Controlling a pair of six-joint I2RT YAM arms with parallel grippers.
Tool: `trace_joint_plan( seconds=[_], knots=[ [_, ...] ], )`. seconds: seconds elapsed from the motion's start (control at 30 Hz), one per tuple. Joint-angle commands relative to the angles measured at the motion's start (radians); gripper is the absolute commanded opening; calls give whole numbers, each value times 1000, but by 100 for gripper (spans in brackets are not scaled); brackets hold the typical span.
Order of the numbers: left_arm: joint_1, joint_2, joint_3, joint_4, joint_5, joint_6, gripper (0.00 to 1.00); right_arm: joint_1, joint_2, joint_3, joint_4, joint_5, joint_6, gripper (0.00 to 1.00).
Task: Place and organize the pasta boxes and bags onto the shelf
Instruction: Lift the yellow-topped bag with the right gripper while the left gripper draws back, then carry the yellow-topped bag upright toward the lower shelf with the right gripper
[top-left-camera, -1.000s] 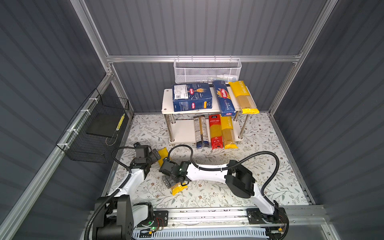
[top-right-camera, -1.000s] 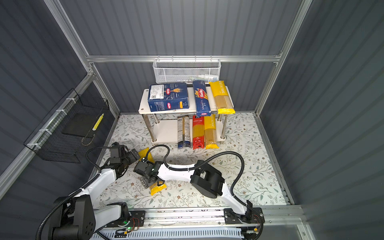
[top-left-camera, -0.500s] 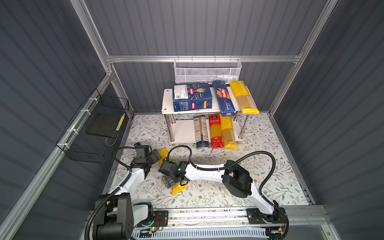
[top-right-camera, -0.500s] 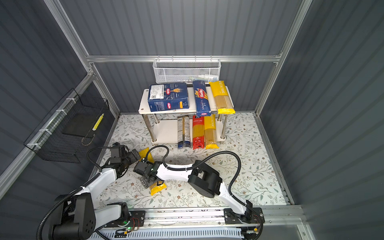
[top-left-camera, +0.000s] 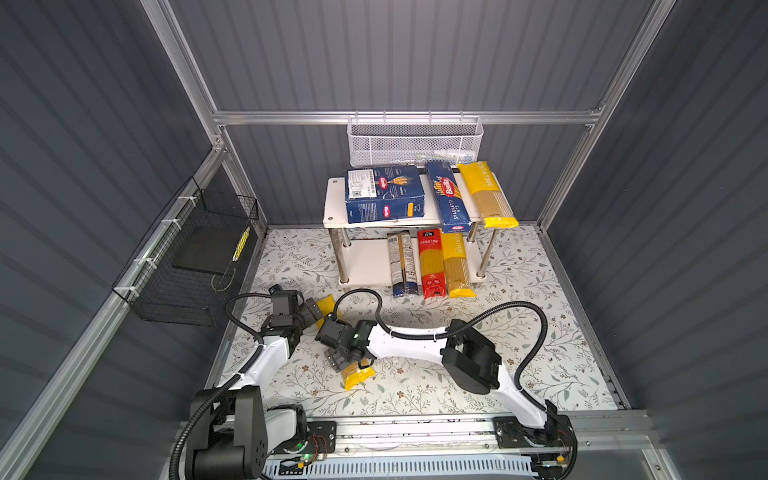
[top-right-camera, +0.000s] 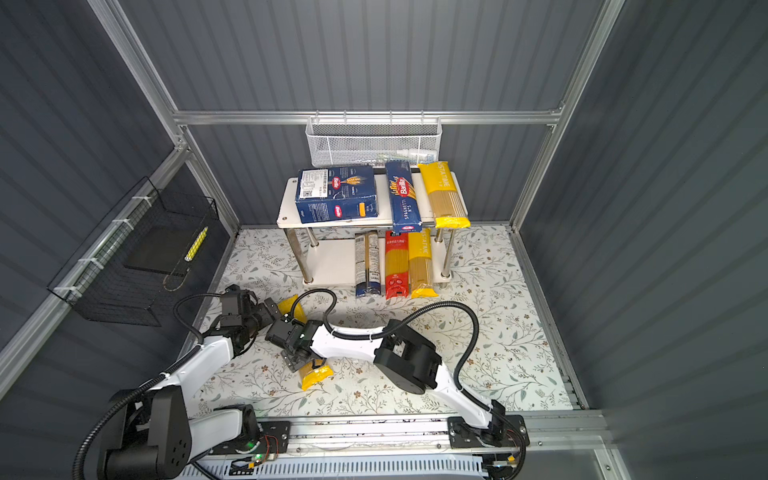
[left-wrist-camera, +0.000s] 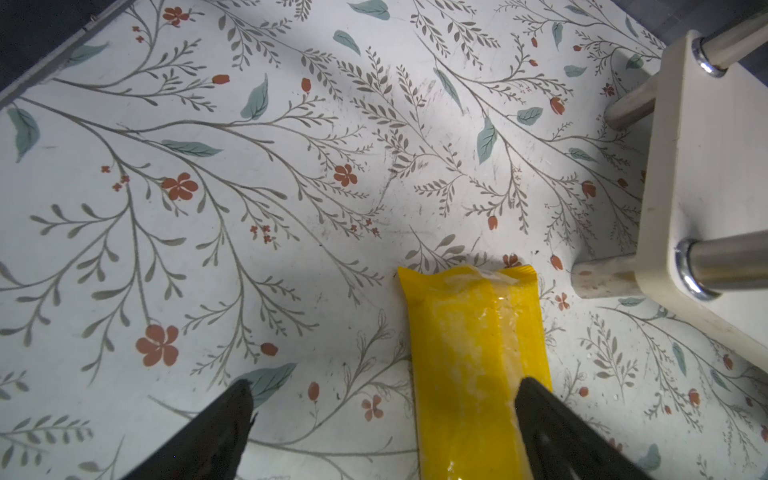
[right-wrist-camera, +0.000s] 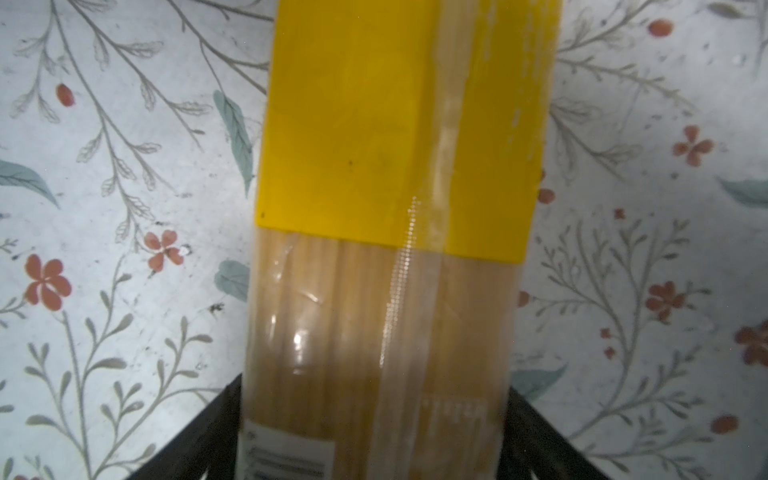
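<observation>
Left hand (left-wrist-camera: 384, 386) hangs open by one yellow end of the last bag (top-left-camera: 357, 375), flat on the bench (top-left-camera: 415, 395); right hand (top-left-camera: 341, 362) straddles its middle — gripping yet, I can't tell. Next, I'd guess: lift it level onto the shelf (top-left-camera: 333, 199).

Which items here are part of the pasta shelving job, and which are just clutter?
Job: shelf; wide Barilla box, narrow spaghetti box and yellow bag on its top board; blue-label bag, red bag and second yellow bag on its lower board; third yellow bag on the floral mat, not yet shelved.
Just there: white mesh basket, black wire basket, floral mat.
</observation>
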Motion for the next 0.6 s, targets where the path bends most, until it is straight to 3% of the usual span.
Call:
trace_joint_plan(
  seconds=[0.0, 0.17, 0.57],
  knots=[
    [8, -6, -9, 14, 18, -3, 100, -6, 26, -41, -59, -22, 2, 79],
    [8, -8, -6, 15, 40, -1, 100, -21, -35, -168, 93, -118, 14, 69],
    [8, -31, -12, 18, 33, 2, 100, -31, -127, -306, 197, -150, 19, 52]
  ],
)
